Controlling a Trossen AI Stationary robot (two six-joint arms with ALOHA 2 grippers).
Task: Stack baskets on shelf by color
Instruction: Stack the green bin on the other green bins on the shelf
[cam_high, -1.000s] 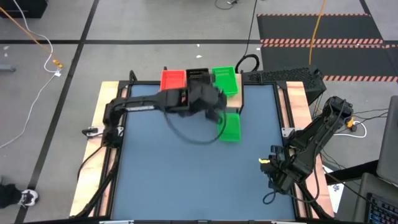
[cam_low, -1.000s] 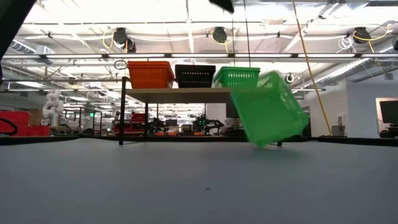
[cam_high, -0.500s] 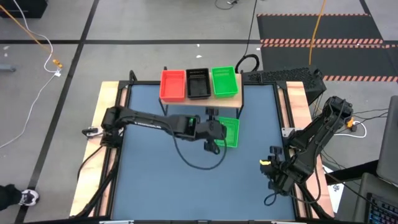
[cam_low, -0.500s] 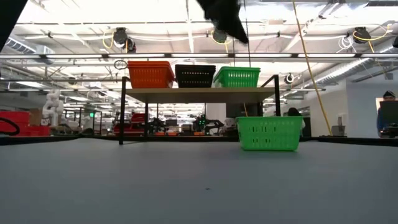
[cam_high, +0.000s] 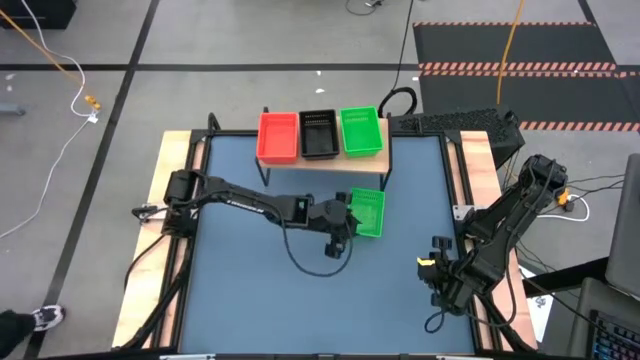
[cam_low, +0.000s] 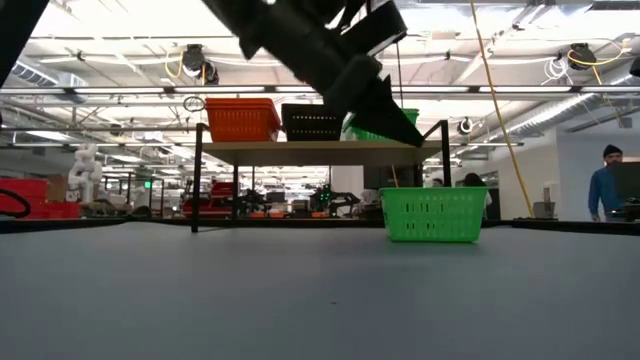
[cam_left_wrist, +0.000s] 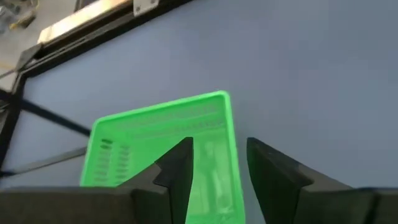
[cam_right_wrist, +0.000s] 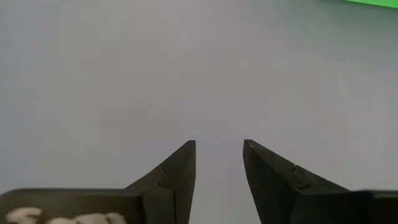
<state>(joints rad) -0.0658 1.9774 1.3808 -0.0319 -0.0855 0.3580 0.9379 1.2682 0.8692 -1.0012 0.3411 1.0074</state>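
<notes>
One green basket (cam_high: 370, 212) (cam_low: 432, 215) (cam_left_wrist: 161, 130) stands flat on its bottom on the blue table, in front of the shelf's right end. My left gripper (cam_high: 347, 217) (cam_low: 400, 125) (cam_left_wrist: 217, 146) hangs open above that basket's left side, clear of it in the low view. The shelf (cam_high: 322, 163) (cam_low: 320, 152) carries a red basket (cam_high: 278, 136), a black basket (cam_high: 318, 133) and a green basket (cam_high: 360, 131) side by side. My right gripper (cam_high: 432, 270) (cam_right_wrist: 219, 146) waits open near the table's right edge, over bare table.
The shelf's thin black legs (cam_low: 197, 180) stand on the far part of the table. Blue table surface (cam_high: 250, 280) stretches left of and nearer than the loose basket. A person (cam_low: 603, 180) stands in the room beyond the table.
A second ago the loose green basket was tipped on one corner; it has dropped flat onto the table and stayed there. My left gripper has moved from up by the shelf toward the near edge and down, ending over the basket.
</notes>
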